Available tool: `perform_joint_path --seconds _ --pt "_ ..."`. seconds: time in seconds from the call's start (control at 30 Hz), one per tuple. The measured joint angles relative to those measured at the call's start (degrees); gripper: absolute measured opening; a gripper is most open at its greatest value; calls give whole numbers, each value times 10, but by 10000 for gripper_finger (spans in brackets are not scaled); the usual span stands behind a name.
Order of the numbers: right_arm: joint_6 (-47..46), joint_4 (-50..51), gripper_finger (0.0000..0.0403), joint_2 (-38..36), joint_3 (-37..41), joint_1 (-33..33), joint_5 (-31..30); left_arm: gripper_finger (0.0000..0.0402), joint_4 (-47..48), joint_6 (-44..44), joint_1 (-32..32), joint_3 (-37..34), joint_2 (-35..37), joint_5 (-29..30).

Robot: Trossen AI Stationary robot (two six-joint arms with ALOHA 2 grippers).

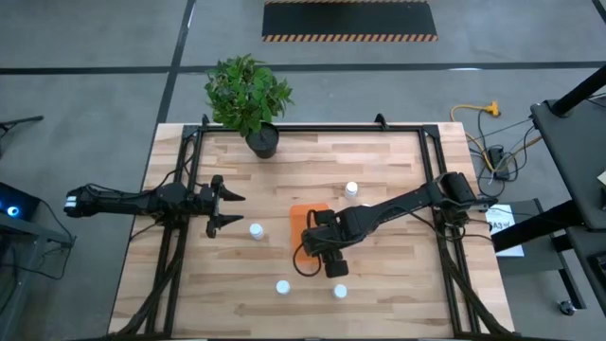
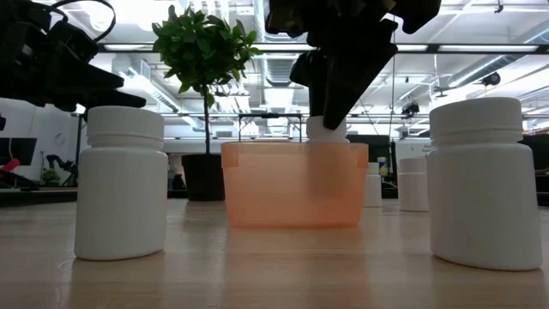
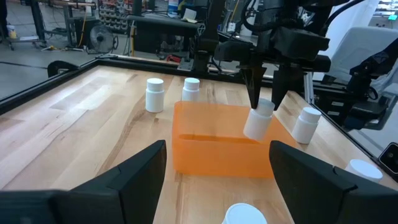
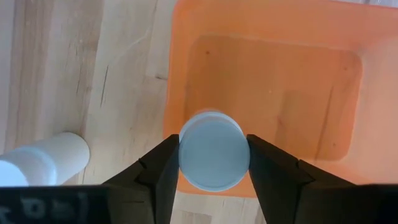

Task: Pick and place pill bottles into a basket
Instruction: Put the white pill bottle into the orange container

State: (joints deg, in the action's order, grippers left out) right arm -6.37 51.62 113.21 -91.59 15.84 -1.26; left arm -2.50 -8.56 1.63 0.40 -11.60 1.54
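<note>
The orange basket (image 1: 301,213) (image 3: 217,146) stands at the table's middle. My right gripper (image 3: 266,102) hangs over its near right part, shut on one white pill bottle (image 4: 213,158) (image 3: 257,121) whose lower end dips inside the basket's rim. Other pill bottles stand upright on the wood: two (image 1: 351,188) beyond the basket toward its right, one (image 1: 256,230) to its left, two (image 1: 282,287) (image 1: 340,291) near the front edge. My left gripper (image 1: 232,208) waits open at the table's left, pointing level toward the basket. My right gripper pinches the bottle at its top, around the cap (image 3: 264,107), between its two fingers (image 4: 161,168). The fingers point steeply down from above. The bottle hangs tilted below them, its lower end inside the basket (image 4: 273,93); whether it rests on the floor does not show.
A potted plant (image 1: 248,95) in a black pot (image 1: 263,142) stands at the far edge, left of centre. A black frame (image 1: 180,189) runs along the table's left, right and far sides. Bare wood lies between the basket and the front bottles (image 2: 120,184) (image 2: 485,180).
</note>
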Motion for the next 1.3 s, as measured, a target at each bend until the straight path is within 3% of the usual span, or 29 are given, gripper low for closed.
perform_joint_path --seconds 0.83,1.3 --pt "-5 -1 168 1 0 0 16 267 0 0 0 0 0 0" --pt "-5 0 222 2 0 0 17 267 0 0 0 0 0 0"
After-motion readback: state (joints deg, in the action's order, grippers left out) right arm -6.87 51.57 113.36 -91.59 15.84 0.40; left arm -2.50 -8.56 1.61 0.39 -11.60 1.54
